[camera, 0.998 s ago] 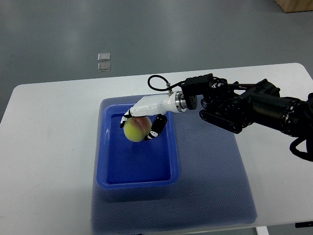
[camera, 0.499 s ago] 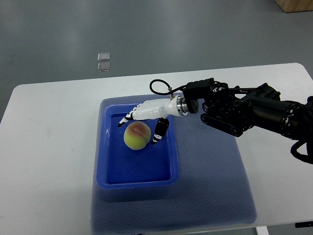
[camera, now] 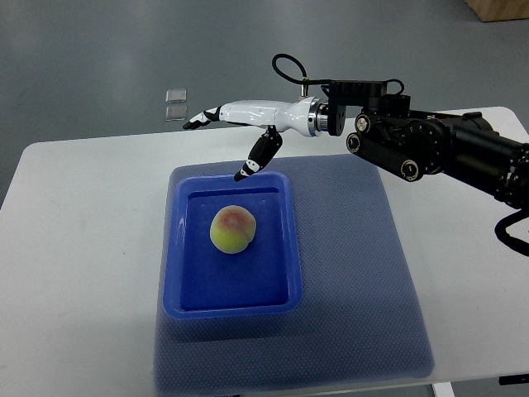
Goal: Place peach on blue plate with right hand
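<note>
A yellow-green peach [camera: 233, 229] with a red blush lies inside the blue plate [camera: 178, 294], a rectangular tray, near its middle. My right hand [camera: 240, 132] is white with black fingertips; it hovers above the tray's far edge, fingers spread and empty, well clear of the peach. Its black arm [camera: 438, 149] comes in from the right edge. The left arm does not show.
The tray sits on a blue-grey mat [camera: 355, 281] on a white table [camera: 83, 248]. Two small clear squares [camera: 174, 103] lie on the grey floor beyond the table's far edge. A brown box corner [camera: 500, 8] shows at top right.
The right hand let go of the peach, opened its fingers, and rose up and away toward the far edge of the tray. The peach now rests alone in the tray.
</note>
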You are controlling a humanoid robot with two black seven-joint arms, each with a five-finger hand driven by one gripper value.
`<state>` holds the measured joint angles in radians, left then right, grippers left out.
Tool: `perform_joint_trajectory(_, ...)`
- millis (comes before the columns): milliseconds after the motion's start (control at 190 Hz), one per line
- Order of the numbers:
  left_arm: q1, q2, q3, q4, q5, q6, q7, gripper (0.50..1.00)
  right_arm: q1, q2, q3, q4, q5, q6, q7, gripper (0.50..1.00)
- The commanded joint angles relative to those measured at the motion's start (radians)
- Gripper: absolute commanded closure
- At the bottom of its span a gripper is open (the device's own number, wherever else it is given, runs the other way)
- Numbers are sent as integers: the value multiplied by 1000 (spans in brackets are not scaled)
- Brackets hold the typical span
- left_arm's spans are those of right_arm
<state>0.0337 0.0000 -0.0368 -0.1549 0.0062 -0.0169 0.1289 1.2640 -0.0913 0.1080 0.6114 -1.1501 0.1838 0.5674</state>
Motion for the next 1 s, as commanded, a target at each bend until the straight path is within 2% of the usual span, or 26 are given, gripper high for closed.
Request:
perform_joint_trajectory(0, 0, 0, 0, 0, 0, 0, 0, 500, -57, -45, 96, -1, 153, -12, -96, 587)
perform_joint_trajectory(47, 0, 0, 0, 0, 0, 0, 1, 500, -97, -70, 147, -2, 219, -14, -129, 587)
perform_joint_trajectory(95, 0, 0, 0, 0, 0, 0, 1, 500, -97, -70, 147, -2, 219, -14, -129, 587)
perform_joint_trajectory(100, 0, 0, 0, 0, 0, 0, 0, 500, -142, -93, 207, -4, 289, -24, -173, 587)
perform_joint_trajectory(131, 0, 0, 0, 0, 0, 0, 0, 500, -169, -100, 245, -7, 322, -35, -198, 587)
perform_joint_trajectory(215, 0, 0, 0, 0, 0, 0, 0, 500, -192, -107, 275, -10, 345, -49, -213, 587)
perform_joint_trajectory(221, 0, 0, 0, 0, 0, 0, 0, 500, -224, -117, 320, -18, 374, -72, -227, 587)
perform_joint_trajectory(446, 0, 0, -2, 0, 0, 0, 0, 500, -307, -147, 421, -65, 483, -95, -235, 587)
perform_joint_trajectory(452, 0, 0, -2, 0, 0, 0, 0, 500, -323, -147, 442, -85, 544, -95, -236, 587)
perform_joint_trajectory(572, 0, 0, 0, 0, 0, 0, 0, 500, -348, -148, 453, -116, 719, -93, -250, 587)
perform_joint_trajectory(751, 0, 0, 0, 0, 0, 0, 0, 500, -383, -162, 453, -116, 937, -83, -285, 587)
perform_joint_trajectory(992, 0, 0, 0, 0, 0, 0, 0, 500, -406, -162, 460, -114, 1084, -76, -285, 585)
